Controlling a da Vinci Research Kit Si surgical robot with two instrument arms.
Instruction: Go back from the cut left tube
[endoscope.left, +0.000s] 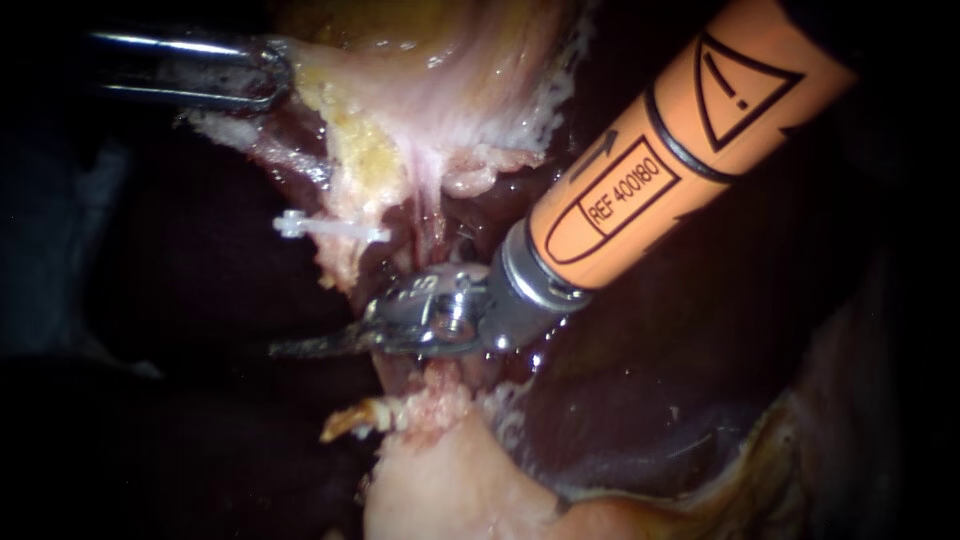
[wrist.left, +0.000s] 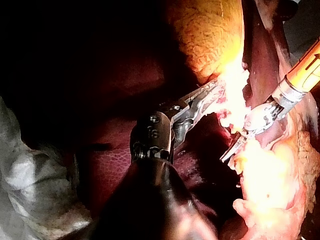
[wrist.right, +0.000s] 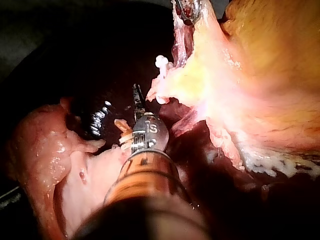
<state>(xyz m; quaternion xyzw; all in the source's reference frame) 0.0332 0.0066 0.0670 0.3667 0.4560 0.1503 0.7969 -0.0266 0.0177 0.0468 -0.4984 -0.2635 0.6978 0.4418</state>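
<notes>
My right instrument (endoscope.left: 290, 347), on an orange shaft from the upper right, points left with its thin blades shut and holding nothing. It lies in the gap between the two ends of the cut tube. The upper end (endoscope.left: 350, 255) carries a white clip (endoscope.left: 330, 228); the frayed lower end (endoscope.left: 415, 400) sits just under the blades. My left instrument (endoscope.left: 262, 75), at the upper left, is shut on the pale edge of the gallbladder tissue (endoscope.left: 420, 110) and holds it up. The left wrist view shows that same grip (wrist.left: 212, 91), and the shut blades (wrist.left: 229, 154) beside it.
Dark liver (endoscope.left: 700, 390) fills the right and lower right. Pale fatty tissue (endoscope.left: 450, 490) lies below the lower end. A crumpled white cloth (wrist.left: 30, 185) lies beside my left instrument's shaft. In the right wrist view the clip (wrist.right: 161, 62) stands ahead of the blades (wrist.right: 136, 95).
</notes>
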